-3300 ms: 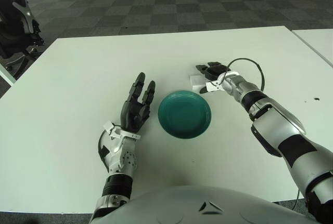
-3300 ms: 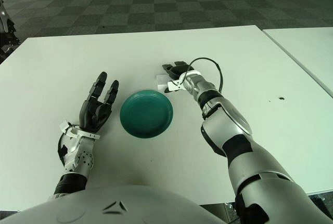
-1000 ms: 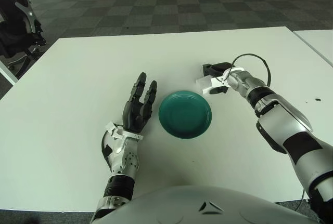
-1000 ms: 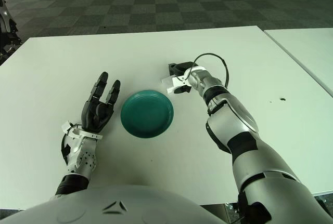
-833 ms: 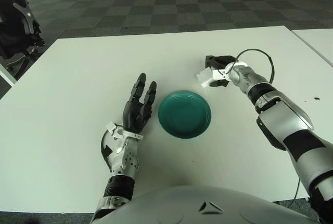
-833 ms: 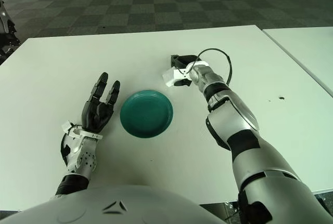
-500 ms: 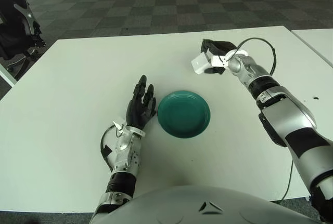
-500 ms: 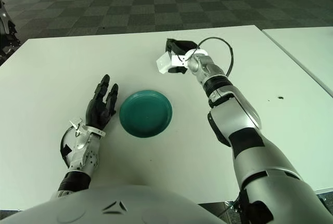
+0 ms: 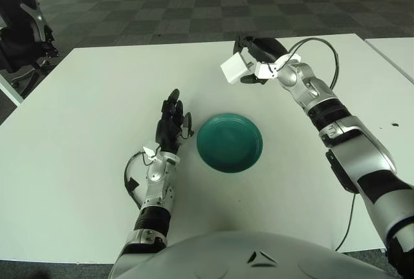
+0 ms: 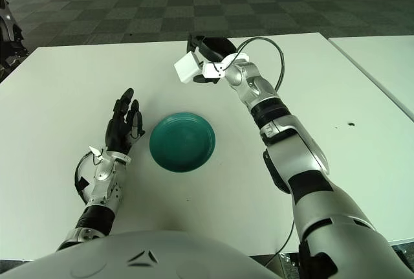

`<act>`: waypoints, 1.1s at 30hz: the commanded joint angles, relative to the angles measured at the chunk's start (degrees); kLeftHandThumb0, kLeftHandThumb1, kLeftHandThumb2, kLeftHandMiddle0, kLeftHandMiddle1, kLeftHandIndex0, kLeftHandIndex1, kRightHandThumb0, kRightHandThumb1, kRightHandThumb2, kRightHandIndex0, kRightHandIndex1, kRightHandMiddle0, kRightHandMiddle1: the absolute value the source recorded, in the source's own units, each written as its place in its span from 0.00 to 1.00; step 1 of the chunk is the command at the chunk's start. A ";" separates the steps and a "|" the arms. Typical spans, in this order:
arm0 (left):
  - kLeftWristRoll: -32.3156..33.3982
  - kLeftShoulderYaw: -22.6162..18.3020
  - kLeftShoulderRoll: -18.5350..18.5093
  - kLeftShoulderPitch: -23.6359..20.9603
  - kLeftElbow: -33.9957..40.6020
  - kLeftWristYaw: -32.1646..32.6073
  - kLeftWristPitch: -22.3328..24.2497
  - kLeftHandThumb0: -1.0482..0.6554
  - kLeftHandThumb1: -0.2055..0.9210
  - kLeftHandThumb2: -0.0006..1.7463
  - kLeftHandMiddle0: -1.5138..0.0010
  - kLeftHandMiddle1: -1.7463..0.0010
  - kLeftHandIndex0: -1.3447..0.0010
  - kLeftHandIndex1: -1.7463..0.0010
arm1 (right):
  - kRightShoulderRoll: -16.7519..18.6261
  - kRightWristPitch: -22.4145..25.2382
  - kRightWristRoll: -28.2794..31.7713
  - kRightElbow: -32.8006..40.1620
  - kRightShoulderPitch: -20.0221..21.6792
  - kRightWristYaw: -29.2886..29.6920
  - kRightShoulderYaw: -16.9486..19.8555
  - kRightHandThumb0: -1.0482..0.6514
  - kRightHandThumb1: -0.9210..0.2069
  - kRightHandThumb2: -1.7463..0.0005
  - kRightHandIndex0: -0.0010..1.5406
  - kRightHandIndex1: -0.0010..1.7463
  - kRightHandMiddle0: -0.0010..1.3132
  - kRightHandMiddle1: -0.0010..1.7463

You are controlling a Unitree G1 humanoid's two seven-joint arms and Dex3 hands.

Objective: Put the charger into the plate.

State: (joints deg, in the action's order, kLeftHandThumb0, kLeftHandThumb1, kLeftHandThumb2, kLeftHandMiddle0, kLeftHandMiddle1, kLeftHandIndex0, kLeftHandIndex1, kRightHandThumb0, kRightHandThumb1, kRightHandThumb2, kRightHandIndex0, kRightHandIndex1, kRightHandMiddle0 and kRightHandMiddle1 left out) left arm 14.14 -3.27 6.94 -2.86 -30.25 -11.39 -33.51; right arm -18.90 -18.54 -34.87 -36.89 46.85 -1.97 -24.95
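1. Tabletop before you is smooth white; dark checkered carpet lies beyond its far edge.
2. Your right hand grips the boxy white charger aloft, beyond the round glossy teal plate mid-table.
3. Your left hand shows beside the plate's left, fingers extended, empty.

Small white cube-shaped charger: right hand is gripping it in the air, at 12 o'clock from the round teal plate. Plate is sitting on the white table. Left hand, fingers straight, is showing just beside the plate at 9 o'clock.
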 commanded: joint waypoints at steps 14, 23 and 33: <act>0.11 -2.76 5.23 6.15 -11.13 1.71 -3.14 0.17 1.00 0.48 0.87 0.99 1.00 0.58 | -2.36 1.08 3.76 23.30 -15.78 -11.41 0.87 0.32 0.59 0.20 0.76 1.00 0.51 1.00; 0.26 -3.14 5.65 6.51 -11.02 2.06 -4.16 0.17 1.00 0.48 0.87 0.99 1.00 0.57 | -2.35 1.82 1.25 25.23 -17.93 -15.54 -1.41 0.33 0.57 0.22 0.74 1.00 0.49 1.00; 0.81 -3.06 5.81 7.02 -10.44 1.28 -4.43 0.17 1.00 0.48 0.87 0.99 1.00 0.58 | -4.55 1.65 0.21 28.55 -19.75 -21.63 -3.20 0.34 0.53 0.25 0.70 1.00 0.47 1.00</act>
State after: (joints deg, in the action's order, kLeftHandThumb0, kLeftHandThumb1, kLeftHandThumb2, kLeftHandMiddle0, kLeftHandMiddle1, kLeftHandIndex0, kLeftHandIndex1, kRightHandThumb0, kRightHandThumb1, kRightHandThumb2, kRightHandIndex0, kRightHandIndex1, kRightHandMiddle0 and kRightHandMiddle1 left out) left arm 13.13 -5.20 7.01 -4.05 -32.53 -10.34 -36.52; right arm -22.22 -17.14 -34.49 -10.33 27.38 -21.27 -27.83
